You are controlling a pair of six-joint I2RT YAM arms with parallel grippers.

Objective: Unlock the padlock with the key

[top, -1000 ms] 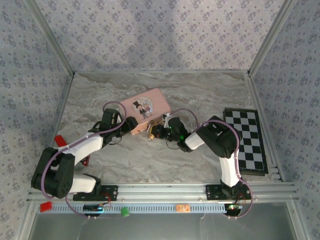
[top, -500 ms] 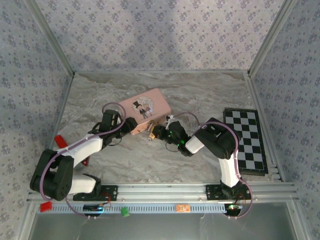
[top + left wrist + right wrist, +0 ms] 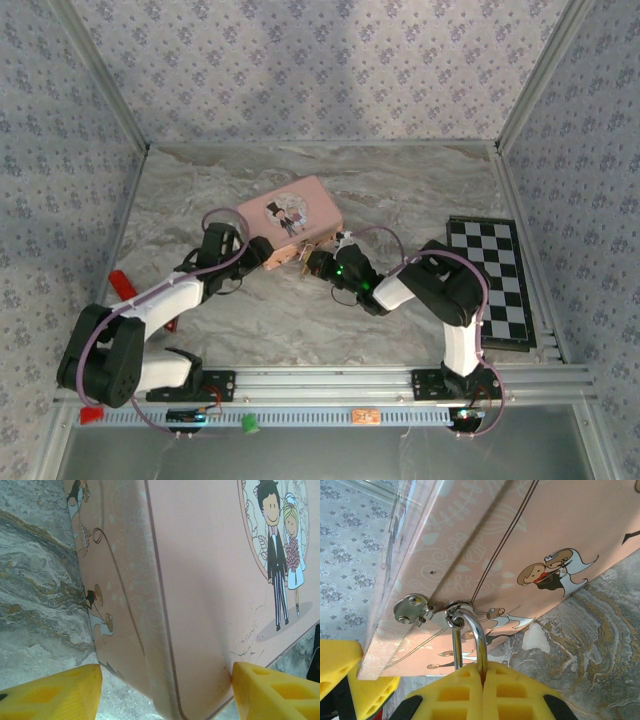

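Meanwhile, pushed right gripper (image 3: 481, 677) closer against tin (image 3: 290, 218), pinched shut on padlock (image 3: 470, 630) shackle; left gripper (image 3: 165, 690) stayed spread around tin corner, bracing; key unseen.

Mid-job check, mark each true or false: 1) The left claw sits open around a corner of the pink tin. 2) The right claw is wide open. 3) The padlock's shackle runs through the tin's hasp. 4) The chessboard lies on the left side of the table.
1) True: the left claw sits open, its yellow fingers either side of a corner of the pink tin.
2) False: the right claw is shut on the padlock.
3) True: the shackle passes through the hasp.
4) False: the chessboard lies on the right.
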